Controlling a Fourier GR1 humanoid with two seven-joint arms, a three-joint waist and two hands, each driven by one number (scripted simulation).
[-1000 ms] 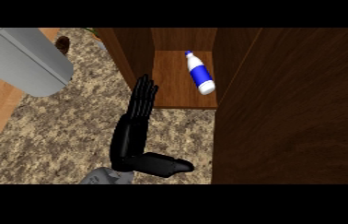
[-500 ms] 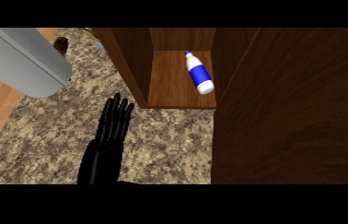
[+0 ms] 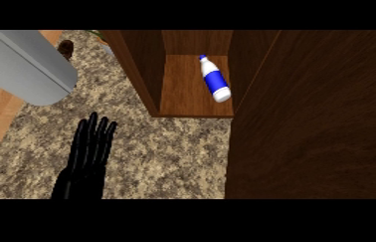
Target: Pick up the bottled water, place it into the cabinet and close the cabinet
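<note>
One black hand [image 3: 86, 154] shows at the lower left over the speckled counter [image 3: 169, 151], fingers straight and together, holding nothing; which hand it is cannot be told. Up and to its right, well apart, the water bottle [image 3: 214, 78] lies on its side inside the open wooden cabinet [image 3: 191, 94], cap pointing away. The cabinet door [image 3: 308, 121] stands further right.

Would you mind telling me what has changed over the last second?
The left hand drew back from the cabinet toward the lower left, fingers straight, holding nothing. The bottled water stayed lying on the cabinet floor, and the door stayed open.
</note>
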